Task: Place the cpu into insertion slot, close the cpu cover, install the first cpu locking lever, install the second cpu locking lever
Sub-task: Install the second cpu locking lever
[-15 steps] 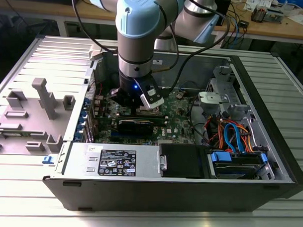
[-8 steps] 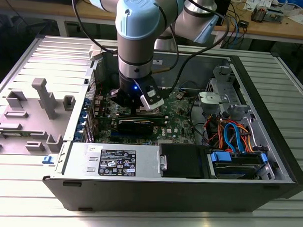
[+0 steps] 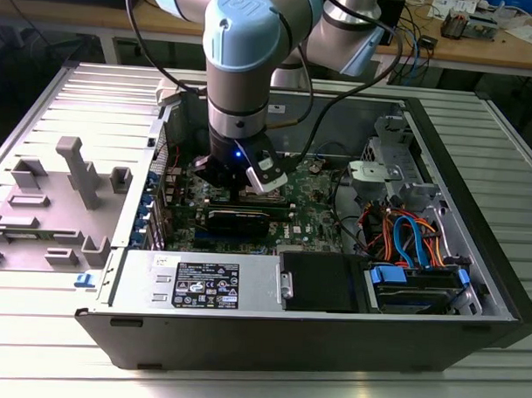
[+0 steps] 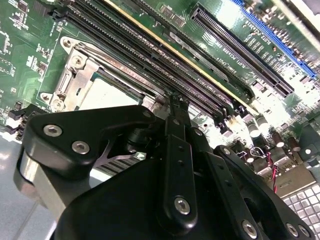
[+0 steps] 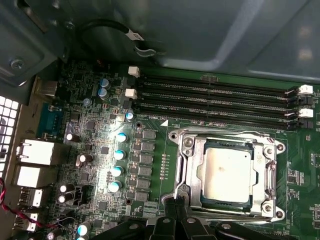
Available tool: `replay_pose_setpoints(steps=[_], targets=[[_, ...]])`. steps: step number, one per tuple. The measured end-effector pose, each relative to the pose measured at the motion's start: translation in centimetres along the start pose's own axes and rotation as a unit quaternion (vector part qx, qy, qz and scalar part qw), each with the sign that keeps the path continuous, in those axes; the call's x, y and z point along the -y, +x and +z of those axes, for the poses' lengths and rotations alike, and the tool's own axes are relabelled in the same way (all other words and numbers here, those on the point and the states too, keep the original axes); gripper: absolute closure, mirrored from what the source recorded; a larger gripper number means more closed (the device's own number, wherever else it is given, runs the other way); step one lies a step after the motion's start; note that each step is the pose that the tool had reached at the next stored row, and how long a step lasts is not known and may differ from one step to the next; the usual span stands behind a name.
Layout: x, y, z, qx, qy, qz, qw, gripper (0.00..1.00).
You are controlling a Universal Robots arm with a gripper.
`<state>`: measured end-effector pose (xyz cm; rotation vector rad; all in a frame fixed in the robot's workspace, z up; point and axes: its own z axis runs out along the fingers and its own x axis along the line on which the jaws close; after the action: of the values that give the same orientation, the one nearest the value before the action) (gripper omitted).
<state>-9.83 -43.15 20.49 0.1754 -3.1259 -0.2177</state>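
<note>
Robot claw with fingers pinched together, touching the edge of the cpu cover, which lies closed over the cpu seated just beyond it.

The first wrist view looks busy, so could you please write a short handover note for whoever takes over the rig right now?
Gripper: low over the motherboard, at the edge of the CPU socket; its fingers are shut, holding nothing.
The cpu lies flat in the socket, below the memory slots.
The cpu cover is down around it, framing the chip.
Done: cpu placed, cover closed, as far as it shows.
Left: the locking levers; their state cannot be told.
</note>
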Motion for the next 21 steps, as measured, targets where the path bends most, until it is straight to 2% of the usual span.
replay_pose_setpoints(steps=[5,9,10,11,12,14,21], targets=[[-0.04,-0.02,0.25,0.0007,-0.0028,0.0,1.0,0.89],[-0.08,-0.01,0.36,0.0002,-0.0016,0.0,1.0,0.89],[-0.1,-0.01,0.38,0.0001,0.0011,0.0,1.0,0.89],[-0.1,-0.02,0.39,-0.0003,0.0057,0.0,1.0,0.89],[-0.1,-0.03,0.38,-0.0012,0.0134,0.0,0.9999,0.89],[-0.1,-0.02,0.25,-0.0025,0.0228,0.0,0.9997,0.89],[-0.57,-0.06,-0.91,-0.0026,0.024,0.0,0.9997,0.89]])
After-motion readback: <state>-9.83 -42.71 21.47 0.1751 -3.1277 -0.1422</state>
